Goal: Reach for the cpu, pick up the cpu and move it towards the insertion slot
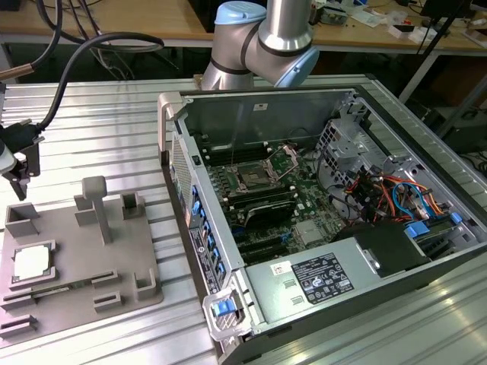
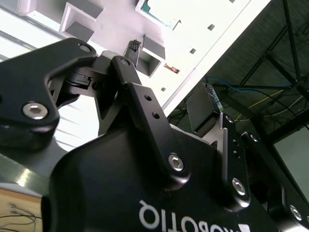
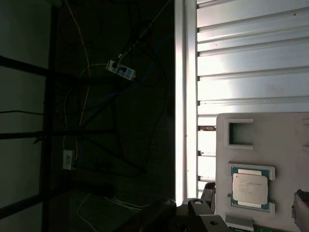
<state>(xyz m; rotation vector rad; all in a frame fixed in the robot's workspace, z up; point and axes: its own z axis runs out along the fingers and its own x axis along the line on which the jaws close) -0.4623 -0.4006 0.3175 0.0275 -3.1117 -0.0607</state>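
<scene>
My pincer (image 1: 18, 181) hangs above the fixture plate (image 1: 76, 255), over the plate's edge at the exterior view's left, empty and touching nothing. In the first wrist view one dark finger (image 3: 207, 191) stands on one side of the plate's chip nest and what I take to be the other finger stands well across from it. I therefore judge the jaws part open, though the far finger is barely in frame. The cpu (image 3: 249, 187) lies flat in that nest on the plate, silver top up, below me and apart from my fingers, with pale lips of the plate hugging two of its edges. I judge the step in hand to be the reach, with no grasp made. To do it well I would centre over the chip and square my fingers to the two edges the lips leave free. I would then come down straight and meet only the thin rim, never the top. The plate's upright posts (image 1: 97, 205) stand near the nest, so my approach should stay vertical. Beyond the plate, to the exterior view's right, stands the open computer case (image 1: 173, 122). The insertion slot (image 1: 251, 180) lies inside it, well apart from the plate.
</scene>
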